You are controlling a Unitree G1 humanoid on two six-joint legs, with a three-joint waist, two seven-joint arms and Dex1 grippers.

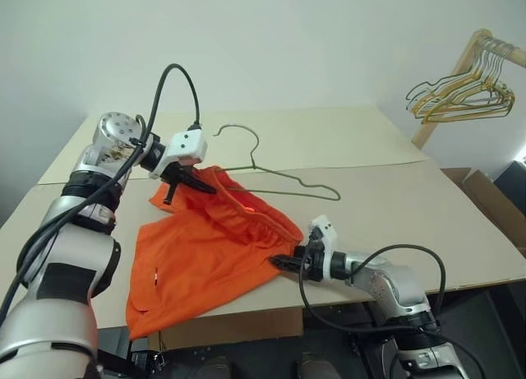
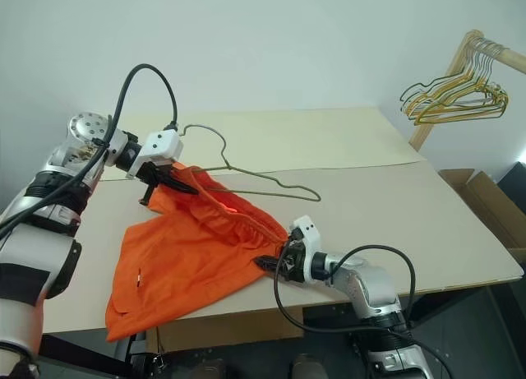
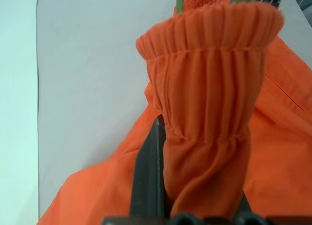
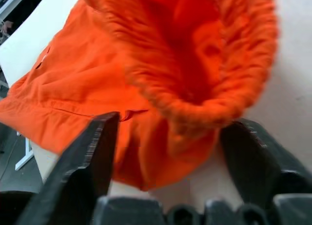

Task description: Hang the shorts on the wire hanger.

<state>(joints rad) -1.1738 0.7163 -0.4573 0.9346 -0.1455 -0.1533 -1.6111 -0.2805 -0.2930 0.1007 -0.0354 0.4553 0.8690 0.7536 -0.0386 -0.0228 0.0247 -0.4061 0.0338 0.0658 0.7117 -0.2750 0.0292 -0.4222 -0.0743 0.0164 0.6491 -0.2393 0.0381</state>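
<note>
The bright orange shorts (image 1: 205, 256) lie spread over the table's front left, one leg drooping past the front edge. My left gripper (image 1: 193, 182) is shut on the far end of the gathered waistband (image 3: 209, 88) and holds it raised off the table; one black finger (image 3: 148, 176) shows beside the fabric. My right gripper (image 1: 279, 262) sits low at the waistband's near right end. Its fingers stand open on either side of the bunched band (image 4: 195, 88) without pinching it. The thin grey-green wire hanger (image 1: 288, 180) has one end inside the shorts' waistband, hook toward the back.
The beige table (image 1: 394, 206) has bare surface to the right and behind. A bunch of gold and dark wire hangers (image 1: 460, 95) hangs from a wooden rack at the far right. A cardboard box (image 1: 493, 202) stands beyond the table's right edge.
</note>
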